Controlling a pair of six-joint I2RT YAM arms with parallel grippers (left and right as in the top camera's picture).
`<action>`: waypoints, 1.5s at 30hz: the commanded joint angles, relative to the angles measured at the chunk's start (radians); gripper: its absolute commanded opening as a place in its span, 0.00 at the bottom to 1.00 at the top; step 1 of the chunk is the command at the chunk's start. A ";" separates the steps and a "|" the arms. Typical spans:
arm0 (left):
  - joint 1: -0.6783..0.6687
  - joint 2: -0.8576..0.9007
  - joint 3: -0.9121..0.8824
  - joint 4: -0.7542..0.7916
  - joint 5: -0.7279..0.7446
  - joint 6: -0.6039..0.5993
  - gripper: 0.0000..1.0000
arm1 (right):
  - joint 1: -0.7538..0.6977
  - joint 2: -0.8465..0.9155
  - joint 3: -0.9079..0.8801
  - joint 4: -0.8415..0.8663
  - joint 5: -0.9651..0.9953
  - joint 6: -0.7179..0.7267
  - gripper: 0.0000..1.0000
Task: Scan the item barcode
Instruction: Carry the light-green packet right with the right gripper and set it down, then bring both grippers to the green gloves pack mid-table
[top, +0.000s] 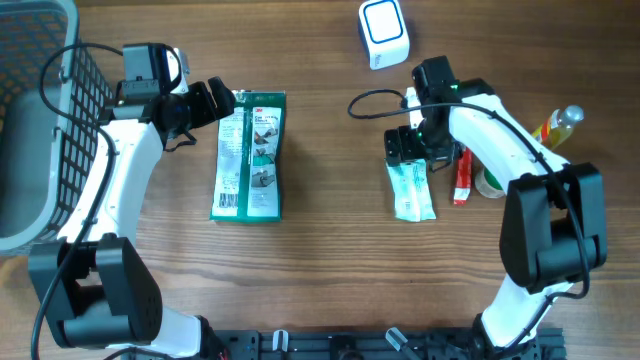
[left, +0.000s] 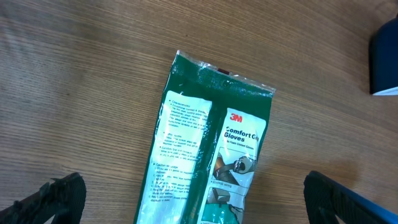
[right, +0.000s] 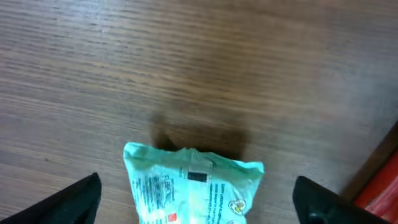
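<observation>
Packet of pale mint plastic lies flat on the wooden table, right of centre, its crimped far end just under my right pincer; its film is soft and wrinkled, with small print and a dark square mark near the upper seam, clearest in the right wrist view. I cannot make out a barcode on it; my right pincer stands wide, its two black fingers at either edge of the view, with the packet's end between them and touching neither.

My left pincer is spread wide too, hovering by the top edge of a longer, flat, glossy green pack of gloves; it holds nothing. From the left wrist the pack shows a white panel of fine print beside a red logo and the words "Comfort Gloves", with a serrated heat-sealed top edge; my left pincer frames it, black fingertips low in both corners.

The scanner, a rounded white block with a blue face, sits at the far edge of the table, beyond the mint packet and well apart from it; the table is smooth, with a fine brown grain.

A grey basket with a dark mesh wall stands at the left. Just right of the mint packet lies a slim red tube, then a roll of tape and a bottle with a yellow label.
</observation>
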 joint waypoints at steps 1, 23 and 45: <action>-0.004 0.000 0.006 0.003 -0.002 0.002 1.00 | 0.059 -0.010 0.001 -0.010 0.018 0.139 0.99; -0.004 0.000 0.006 0.003 -0.002 0.002 1.00 | 0.153 -0.157 -0.322 0.176 0.179 0.215 0.31; -0.004 0.000 0.006 0.003 -0.002 0.002 1.00 | 0.134 -0.157 -0.330 0.010 0.285 0.340 0.26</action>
